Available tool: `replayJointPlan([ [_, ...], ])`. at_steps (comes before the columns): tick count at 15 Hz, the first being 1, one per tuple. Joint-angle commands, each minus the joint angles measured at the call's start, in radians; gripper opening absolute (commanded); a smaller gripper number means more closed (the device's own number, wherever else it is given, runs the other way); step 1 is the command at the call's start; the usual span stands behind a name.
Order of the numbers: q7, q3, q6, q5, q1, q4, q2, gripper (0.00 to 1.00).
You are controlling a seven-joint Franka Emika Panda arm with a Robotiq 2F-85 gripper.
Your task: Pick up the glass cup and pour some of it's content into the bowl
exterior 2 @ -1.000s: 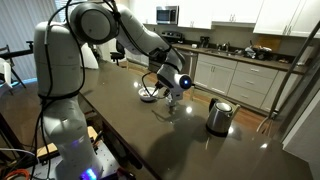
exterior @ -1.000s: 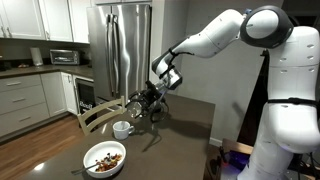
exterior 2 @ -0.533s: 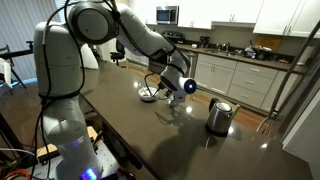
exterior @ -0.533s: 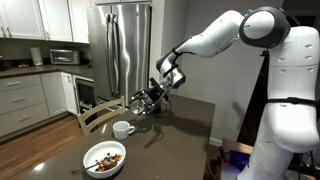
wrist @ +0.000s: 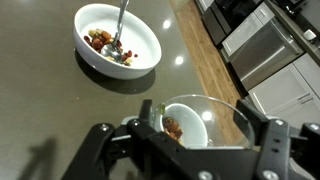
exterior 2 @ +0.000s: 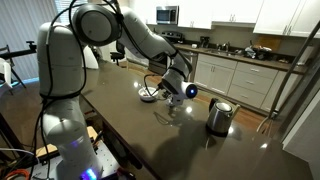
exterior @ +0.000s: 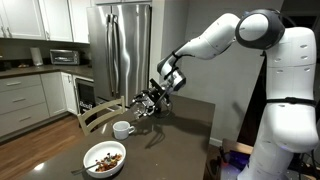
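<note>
Soft, even indoor light reaches you; bright spots glare on the dark glossy desk point(wrist: 40, 90), and your wrist view's foreground blurs.

Mug point(exterior: 122, 129): white, handled, upright on the dark counter point(exterior: 172, 152).
Kettle point(exterior 2: 219, 116): steel, standing on the counter.
Refrigerator point(exterior: 120, 50): stainless, doors closed.
Microwave point(exterior: 64, 57): beneath white cabinets point(exterior: 22, 18).
Chair point(exterior: 95, 115): pale wood, beside the counter.

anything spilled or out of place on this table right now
Nothing stands out. The dark table shows no spill. The glass cup is held in the gripper, with almost nothing inside. The white bowl rests flat with a utensil standing in it.
</note>
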Motion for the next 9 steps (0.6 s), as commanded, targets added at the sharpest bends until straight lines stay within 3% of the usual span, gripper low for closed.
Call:
replayJointPlan([
  [1, 0.098, -0.014, -0.106, -0.004, -0.046, 0.018, 0.025, 0.59],
  [9, 0.216, -0.055, -0.188, 0.013, -0.09, 0.002, 0.042, 0.59],
])
